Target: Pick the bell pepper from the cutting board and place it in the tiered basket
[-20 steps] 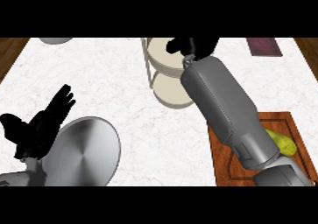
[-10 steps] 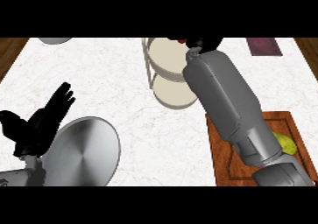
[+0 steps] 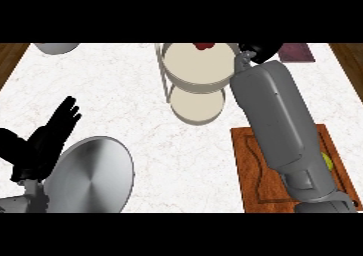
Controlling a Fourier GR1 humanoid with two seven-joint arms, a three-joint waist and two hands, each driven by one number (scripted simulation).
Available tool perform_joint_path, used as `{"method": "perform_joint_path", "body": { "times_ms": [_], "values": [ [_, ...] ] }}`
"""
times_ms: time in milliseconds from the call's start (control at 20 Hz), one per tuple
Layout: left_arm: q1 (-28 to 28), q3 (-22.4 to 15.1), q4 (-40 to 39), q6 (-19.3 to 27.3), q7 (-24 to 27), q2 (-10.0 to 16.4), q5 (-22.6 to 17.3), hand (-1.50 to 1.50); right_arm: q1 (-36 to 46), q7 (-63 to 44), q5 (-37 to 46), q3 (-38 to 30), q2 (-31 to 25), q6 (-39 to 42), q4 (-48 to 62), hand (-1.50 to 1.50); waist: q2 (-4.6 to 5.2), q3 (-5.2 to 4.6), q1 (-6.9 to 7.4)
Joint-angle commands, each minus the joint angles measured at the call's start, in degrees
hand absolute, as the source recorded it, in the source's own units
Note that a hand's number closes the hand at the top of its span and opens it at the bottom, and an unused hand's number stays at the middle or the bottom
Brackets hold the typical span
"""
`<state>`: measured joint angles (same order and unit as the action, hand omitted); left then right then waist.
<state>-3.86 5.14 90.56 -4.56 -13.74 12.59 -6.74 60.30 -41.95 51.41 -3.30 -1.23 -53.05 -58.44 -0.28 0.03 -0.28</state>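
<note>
**Red bell pepper [image 3: 204,45] on the basket's top tier, right hand beside it**

Marble counter [image 3: 140,90] lies under everything; both arms enter from its near edge.

Right forearm [image 3: 276,120]: laid long across the counter, from the cutting board [image 3: 250,190] behind the hand up to the tiered basket [image 3: 195,67]. The reach is long because the board sits close to the body and the basket on the far side. The arm hides much of the board.

Metal lid [image 3: 92,177]: round, just right of the left hand and overlapping it in the view. No part in the task.

Basket: the top tier is directly left of the right hand. The lower tier [image 3: 199,106] is straight below it in the view and nearer the body.

Left hand [image 3: 32,150]: lower left, fingers spread and upright, holding nothing. Judged resting, parked clear of the working arm.

Right hand [image 3: 259,50]: at the view's far edge, level with the top tier's right rim. I cannot tell whether it is spread or closed; it is dark and partly cut off.

Yellow-green thing [image 3: 329,162]: on the board well behind the right hand, half hidden by the forearm. Kind unclear.

Bell pepper: a small red shape by the top tier's far rim, left of the right hand and apart from it, with bare tier between.

Judgement: the pepper is down in the basket. The hand being beside it rather than over it fits a release, so the placement looks done or nearly so.
</note>
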Motion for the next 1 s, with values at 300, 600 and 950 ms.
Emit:
{"method": "perform_joint_path", "body": {
  "times_ms": [300, 600, 950],
  "values": [
    [2.5, -1.3, 0.0, 0.7, 1.8, -1.1, 2.4, 0.00, -17.8, -9.4, 6.4, -3.3, -4.5, 5.5, -30.9, -1.50, -0.64, -0.05, -2.18],
    [2.5, 1.5, 3.5, -0.7, -1.2, 1.0, -0.6, 0.00, -33.1, -9.8, -1.6, -6.9, -13.1, 14.2, -53.1, -1.50, -0.37, 0.02, -1.60],
    [3.3, 1.3, 2.2, -1.1, 1.0, -0.2, 0.0, 0.00, -52.6, -9.9, -10.7, -11.6, -14.9, 19.1, -73.9, -1.50, -0.02, 0.02, -0.81]
  ]
}}
